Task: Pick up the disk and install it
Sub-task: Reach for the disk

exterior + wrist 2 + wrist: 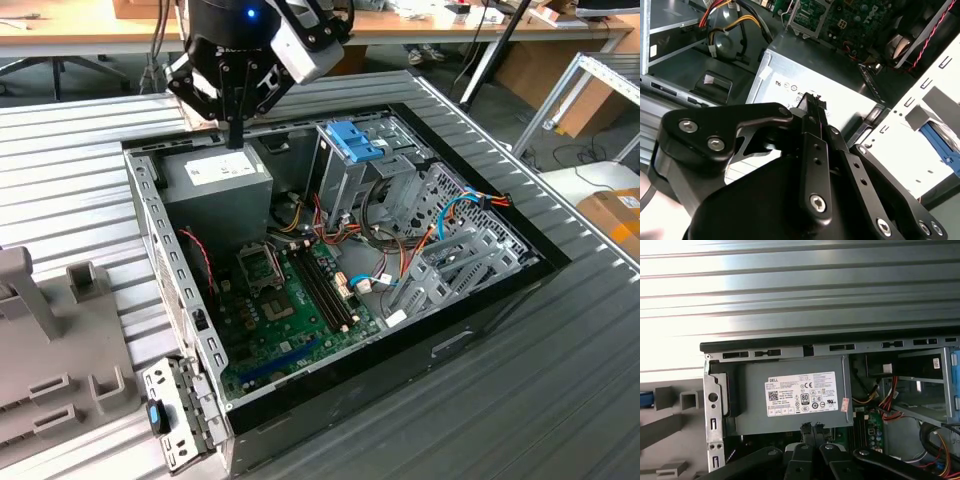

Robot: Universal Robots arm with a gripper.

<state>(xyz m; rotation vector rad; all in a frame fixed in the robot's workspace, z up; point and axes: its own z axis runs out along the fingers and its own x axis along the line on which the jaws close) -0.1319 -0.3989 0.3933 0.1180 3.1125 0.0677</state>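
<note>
The tool [236, 138] is mostly black. The power supply [215, 195] is plain grey, its label [801, 393] white with black print. The motherboard [290, 320] is green, the latch [352, 138] bright blue, the cage [345, 190] grey, and the table [70, 170] ribbed silver.

**Disk parked outside the case, barely in sight**

The disk [645, 399] sits off to one side of the open computer case [790, 346], not inside it. In the first wrist view I can make out only a small patch of its bright blue plastic, right at the picture's edge. It is among the grey blocks of the fixture [690, 400] on the ribbed table [790, 290]. In the second wrist view its blue rail [941, 146] shows as a slanted strip just beyond the case's slotted side wall [927, 82]. Nothing is touching it. The black body is hidden, so I cannot tell whether it lies flat or stands on edge.
</note>
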